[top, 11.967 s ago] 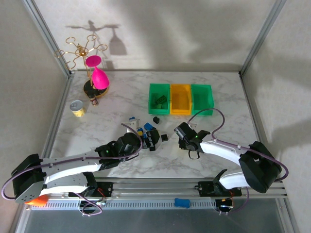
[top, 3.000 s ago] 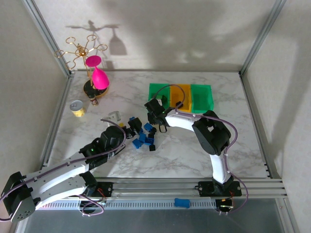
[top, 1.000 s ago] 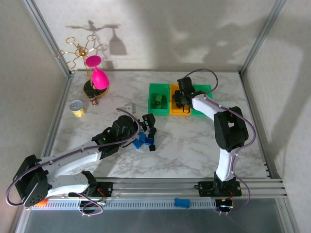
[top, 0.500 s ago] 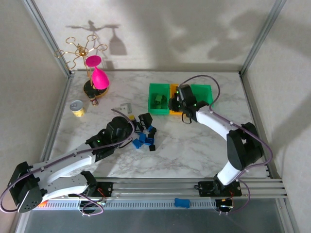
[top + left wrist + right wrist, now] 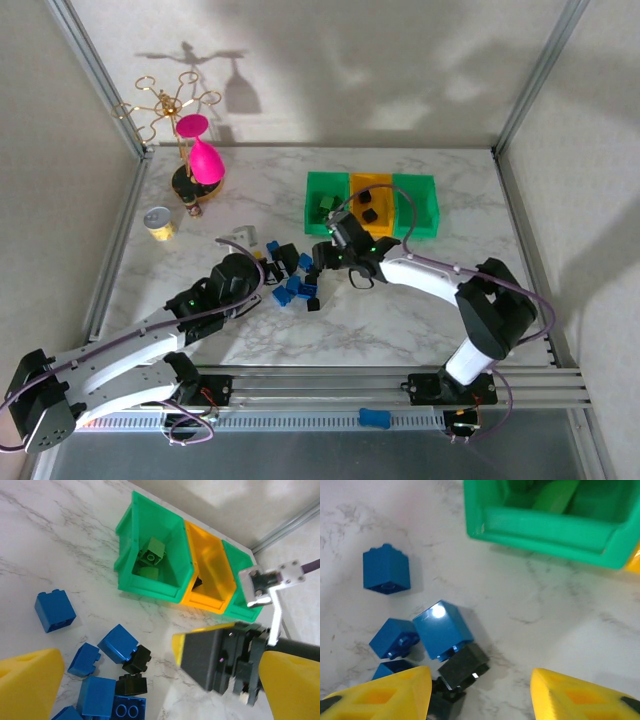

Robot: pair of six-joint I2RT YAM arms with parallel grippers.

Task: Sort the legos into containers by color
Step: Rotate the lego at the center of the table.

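Aim counts most in this step, which looks like a pick of a black piece for the orange bin.

Right wrist view: the right gripper (image 5: pixel 480 692) hangs with its yellow fingers parted and nothing between them. A black brick (image 5: pixel 464 665) lies on the table (image 5: pixel 560 605) just ahead of the gap, touching a blue brick (image 5: pixel 441 629). It is best to drop straight down with one finger on each side of the black one, so the blue neighbour is not nipped too, and to close only when low. The left green bin (image 5: pixel 547 522) stands near.

Left wrist view: the left gripper (image 5: pixel 160 695) is spread wide and empty above the legos (image 5: pixel 100 692), loose blue and black pieces. Green bricks (image 5: pixel 151 555) lie in the left green bin, with the orange bin (image 5: pixel 210 565) touching its side. The right gripper's dark body is close by, so the two need room.

Top view: the right arm reaches forward and leftward, elbow bent, wrist tipped down at the pile's right edge. The left arm stretches high to the pile's left side. Two black bricks (image 5: pixel 368 207) sit in the orange bin.
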